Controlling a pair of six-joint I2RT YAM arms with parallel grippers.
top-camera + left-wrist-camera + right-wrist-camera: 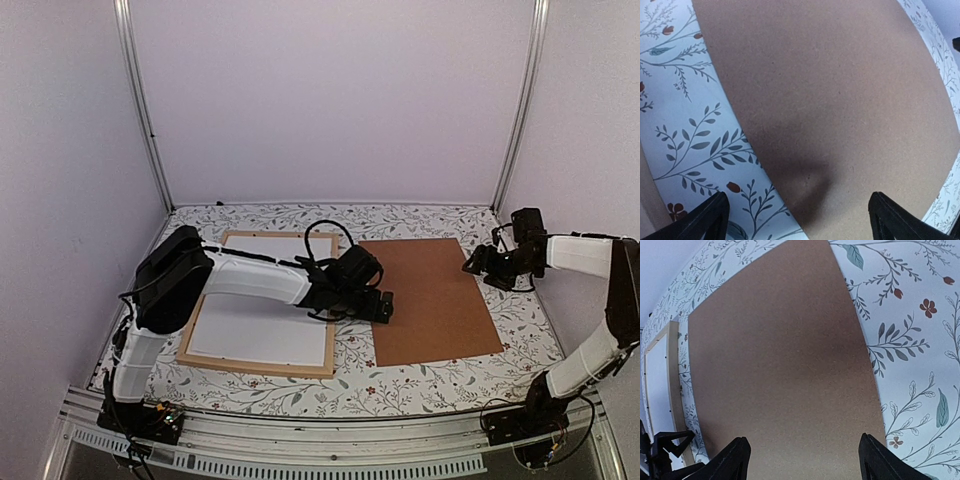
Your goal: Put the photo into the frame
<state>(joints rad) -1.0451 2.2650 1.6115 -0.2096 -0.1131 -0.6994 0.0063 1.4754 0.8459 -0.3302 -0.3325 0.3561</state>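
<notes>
Low over brown board (440, 290), left claw (386, 306) agape.

I count two arms on this rig, the left arm (250, 275) and the right arm (580, 255). That makes two hands, a left hand (385, 307) and a right hand (472, 265). Each wrist view shows me two fingers (705, 220), so four in all. On the single flower-patterned tabletop (400, 385) I see one frame (256, 366), one white sheet (265, 335) inside it and one brown board (430, 300). Behind stand two metal posts, a left post (142, 110) and a right post (520, 100).
</notes>
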